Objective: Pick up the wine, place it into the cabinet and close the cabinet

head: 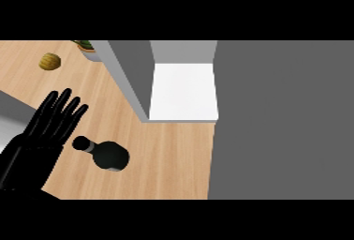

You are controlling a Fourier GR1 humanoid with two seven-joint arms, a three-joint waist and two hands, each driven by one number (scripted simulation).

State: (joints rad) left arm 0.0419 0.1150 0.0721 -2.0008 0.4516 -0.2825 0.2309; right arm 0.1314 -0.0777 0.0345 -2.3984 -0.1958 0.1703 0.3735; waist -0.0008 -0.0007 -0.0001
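Note:
A dark wine bottle [105, 154] stands on the wooden counter [166, 159], seen from above with its neck pointing up-left. My left hand [50, 123] is open just left of it, fingers straight and spread toward the back, with the palm close to the bottle's neck but not curled round it. Behind and to the right of the bottle, the cabinet [131, 77] stands open and shows a white shelf [184, 91] inside. My right hand shows nowhere in the head view.
A broad grey panel [283, 119], which looks like the cabinet's open door, fills the right side. At the back left of the counter lie a small yellow object [50, 61] and a potted plant [85, 46]. A grey surface [12, 117] borders the counter at the left.

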